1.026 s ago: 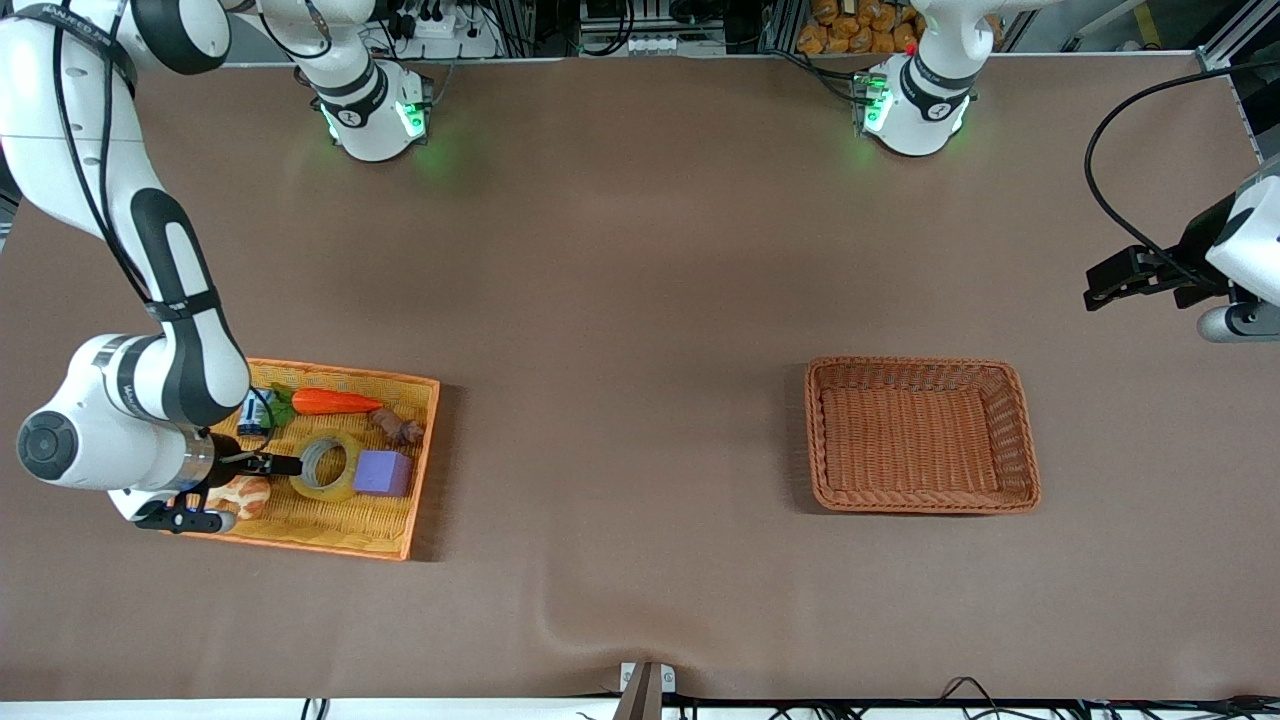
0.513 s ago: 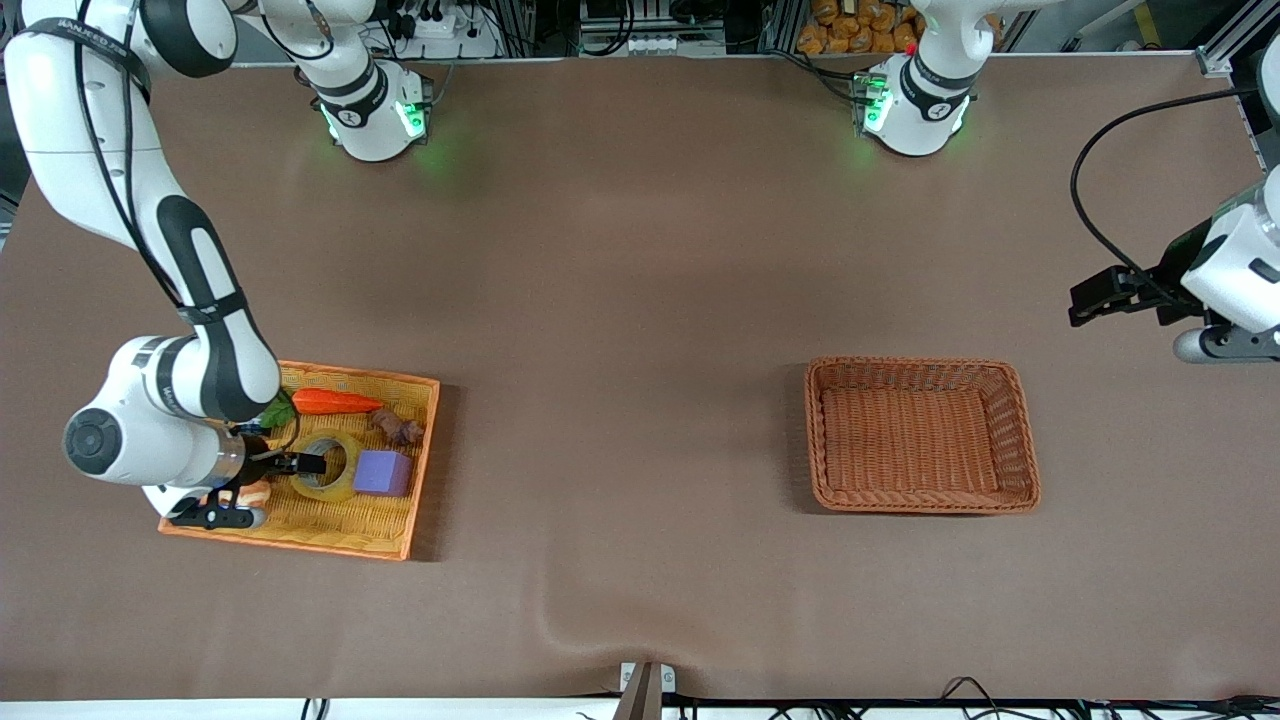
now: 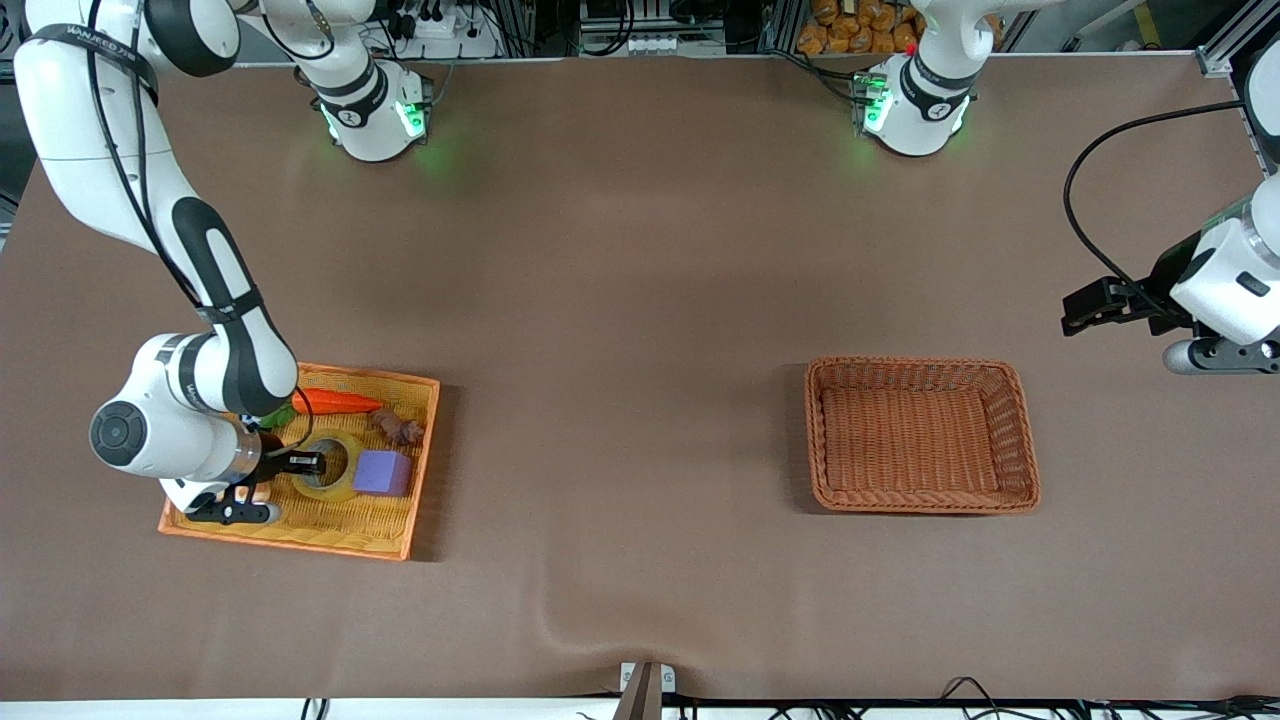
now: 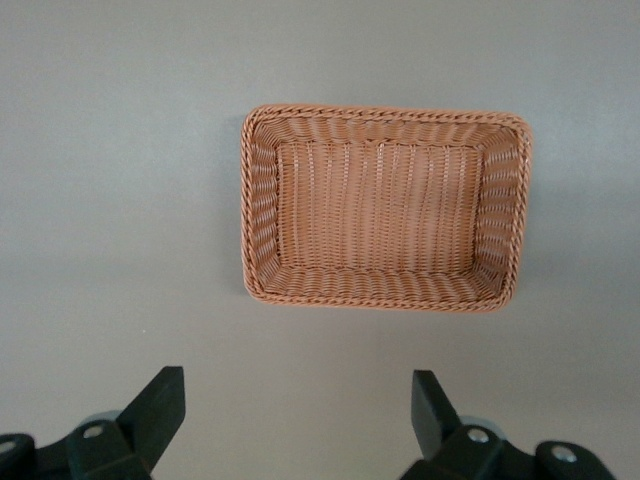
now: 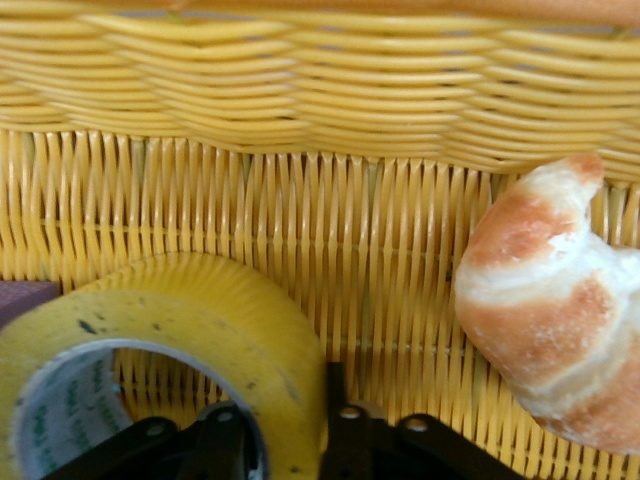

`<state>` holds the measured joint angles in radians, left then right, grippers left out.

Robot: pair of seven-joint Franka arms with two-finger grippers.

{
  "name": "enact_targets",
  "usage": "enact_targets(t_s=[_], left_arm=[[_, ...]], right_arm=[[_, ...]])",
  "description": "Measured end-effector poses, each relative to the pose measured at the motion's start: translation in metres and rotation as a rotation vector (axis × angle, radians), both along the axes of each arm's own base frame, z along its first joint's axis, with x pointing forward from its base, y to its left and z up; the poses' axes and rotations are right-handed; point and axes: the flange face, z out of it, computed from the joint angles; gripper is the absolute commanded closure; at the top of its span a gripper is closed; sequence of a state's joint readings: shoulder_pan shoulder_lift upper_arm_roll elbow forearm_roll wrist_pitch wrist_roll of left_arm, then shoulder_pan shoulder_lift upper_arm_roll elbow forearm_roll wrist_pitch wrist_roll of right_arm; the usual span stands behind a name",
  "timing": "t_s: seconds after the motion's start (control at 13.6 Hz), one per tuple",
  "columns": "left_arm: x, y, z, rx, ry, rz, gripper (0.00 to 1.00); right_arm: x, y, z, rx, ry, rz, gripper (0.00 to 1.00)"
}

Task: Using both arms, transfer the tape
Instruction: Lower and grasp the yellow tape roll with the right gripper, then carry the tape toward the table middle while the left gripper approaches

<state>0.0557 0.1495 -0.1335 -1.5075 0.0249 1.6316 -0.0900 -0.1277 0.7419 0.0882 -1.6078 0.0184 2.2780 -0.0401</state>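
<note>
Your right pincer (image 3: pixel 312 463) has just straddled the tape (image 3: pixel 330 466) wall, not visibly clamped; left pincer (image 3: pixel 1080 307) waits apart.

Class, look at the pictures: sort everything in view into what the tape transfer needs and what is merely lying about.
Needed:
- ring-shaped yellowish tape roll in the yellow wicker tray
- right gripper, fingers straddling the roll's wall
- left gripper, open, waiting near the table's end
- empty brown wicker basket

Lying about, in the tray:
- purple cube
- orange carrot
- croissant
- small brown lump
</note>
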Motion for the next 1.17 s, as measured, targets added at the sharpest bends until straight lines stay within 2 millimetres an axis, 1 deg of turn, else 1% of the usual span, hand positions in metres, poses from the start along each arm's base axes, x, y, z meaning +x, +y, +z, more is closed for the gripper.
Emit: enact_targets(t_s=[0.15, 0.29, 0.37, 0.51, 0.66, 0.73, 0.81, 0.88, 1.03, 1.17], left_arm=[[0.001, -0.014, 0.001, -0.001, -0.02, 0.021, 0.0], [0.002, -0.032, 0.0, -0.003, -0.029, 0.032, 0.0], [0.002, -0.039, -0.001, -0.004, -0.03, 0.029, 0.0], [0.002, -0.053, -0.003, -0.005, -0.033, 0.014, 0.0], [0.004, -0.063, -0.009, -0.007, -0.031, 0.0, 0.0], [0.006, -0.065, -0.013, -0.007, -0.028, -0.003, 0.0], [0.008, -0.065, -0.018, -0.008, -0.023, -0.004, 0.0], [0.01, -0.066, -0.022, -0.008, -0.02, -0.005, 0.0], [0.01, -0.069, -0.024, -0.008, -0.017, -0.01, 0.0], [0.008, -0.079, -0.024, -0.008, -0.017, -0.026, 0.0]], right_arm=[[0.0, 0.0, 0.0, 0.0, -0.001, 0.006, 1.0], [0.002, -0.002, 0.002, 0.001, -0.014, 0.073, 1.0], [0.004, -0.008, 0.006, 0.0, -0.031, 0.124, 1.0], [0.011, -0.031, 0.019, -0.005, -0.067, 0.206, 1.0], [0.016, -0.052, 0.031, -0.006, -0.078, 0.239, 1.0], [0.018, -0.056, 0.039, 0.001, -0.056, 0.244, 1.0], [0.021, -0.057, 0.052, 0.01, -0.025, 0.248, 1.0], [0.025, -0.057, 0.069, 0.019, 0.002, 0.251, 1.0], [0.029, -0.055, 0.107, 0.037, 0.046, 0.26, 1.0], [0.028, -0.044, 0.139, 0.067, 0.08, 0.273, 1.0]])
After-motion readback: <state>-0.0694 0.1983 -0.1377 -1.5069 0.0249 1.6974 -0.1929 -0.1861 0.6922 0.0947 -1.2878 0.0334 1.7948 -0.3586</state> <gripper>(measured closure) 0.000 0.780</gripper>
